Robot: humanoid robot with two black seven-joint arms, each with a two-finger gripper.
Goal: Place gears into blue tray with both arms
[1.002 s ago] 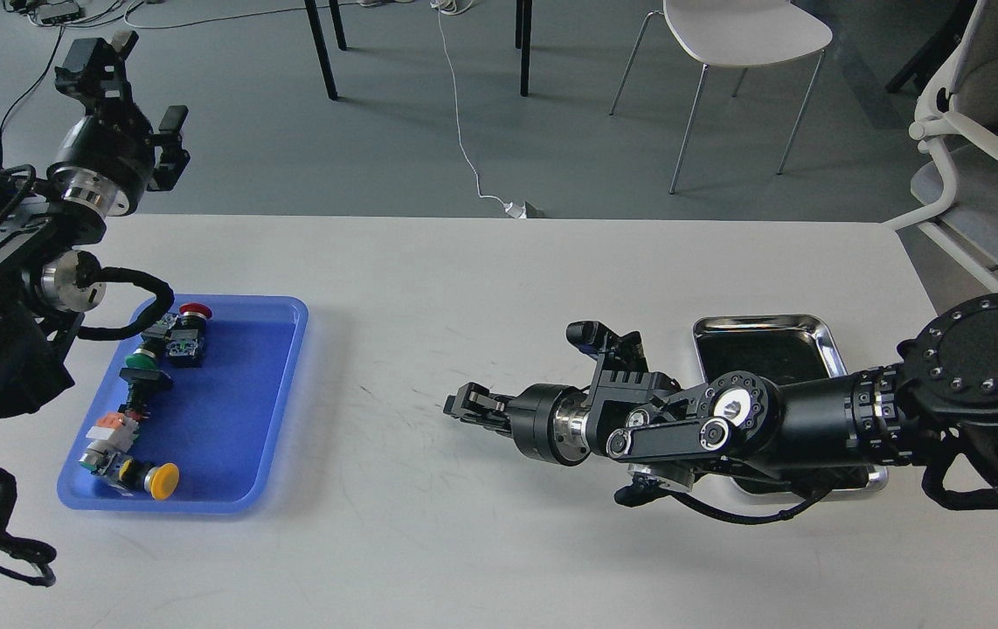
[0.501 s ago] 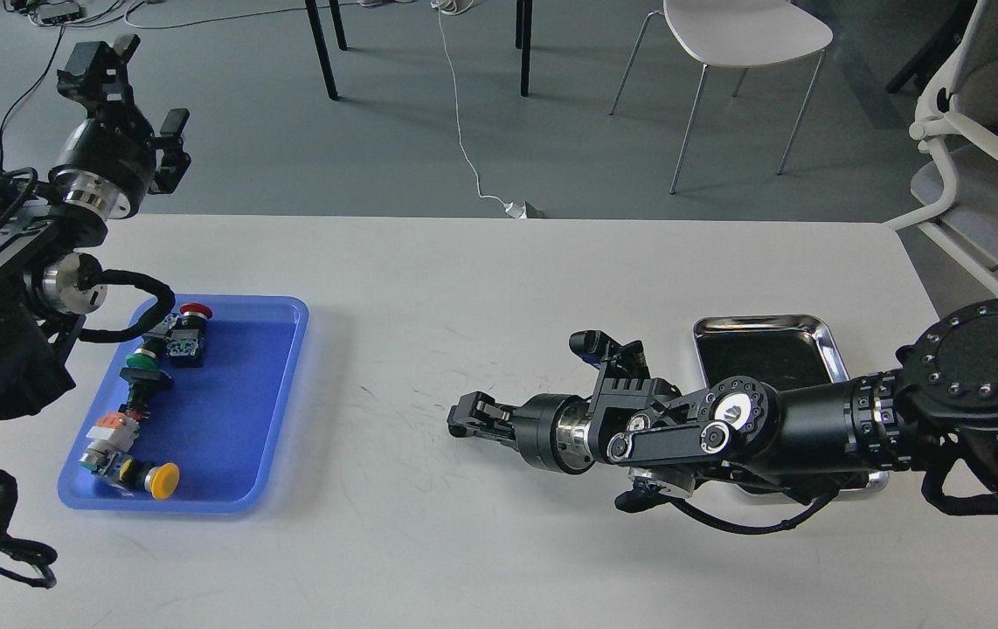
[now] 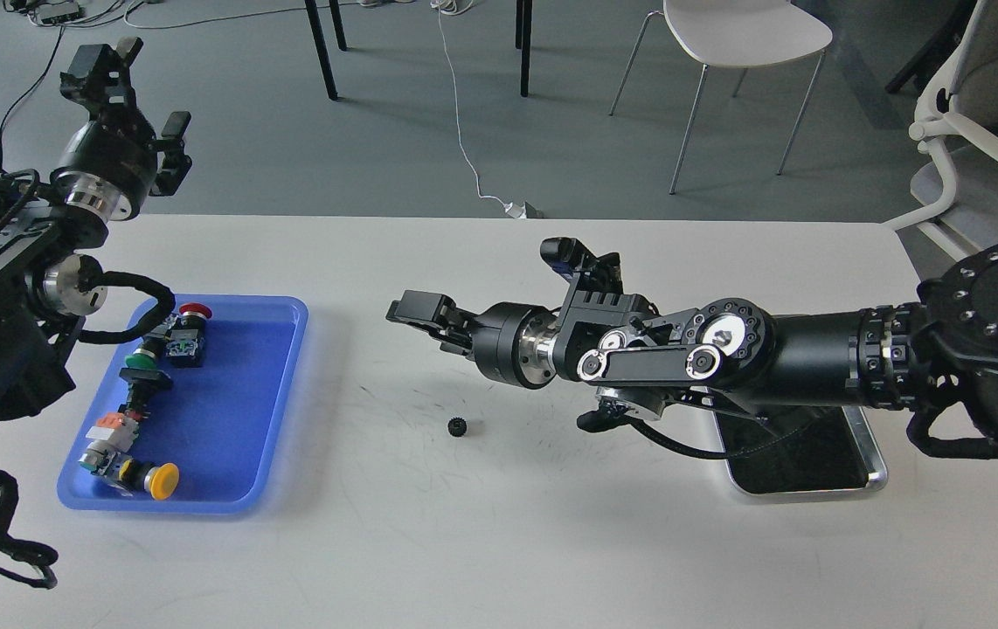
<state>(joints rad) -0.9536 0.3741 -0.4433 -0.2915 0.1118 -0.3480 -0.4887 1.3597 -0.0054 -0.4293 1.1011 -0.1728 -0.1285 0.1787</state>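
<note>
One small black gear (image 3: 457,426) lies alone on the white table, between the two trays. My right gripper (image 3: 426,320) hangs above and a little left of it, clear of the table, its fingers apart and nothing between them. The blue tray (image 3: 237,393) sits at the left and shows no gears in it. Far back at the left, my left gripper (image 3: 136,105) is raised beyond the table's far edge, open and empty, well away from the gear.
Several push-button switches (image 3: 146,397) with red, green and yellow caps line the blue tray's left side. A silver metal tray (image 3: 875,476) lies at the right, mostly hidden under my right arm. Chairs stand on the floor behind the table.
My right gripper has lifted off the table and moved up and to the left. The gear now lies uncovered where its fingertips were. The left arm has barely moved.
</note>
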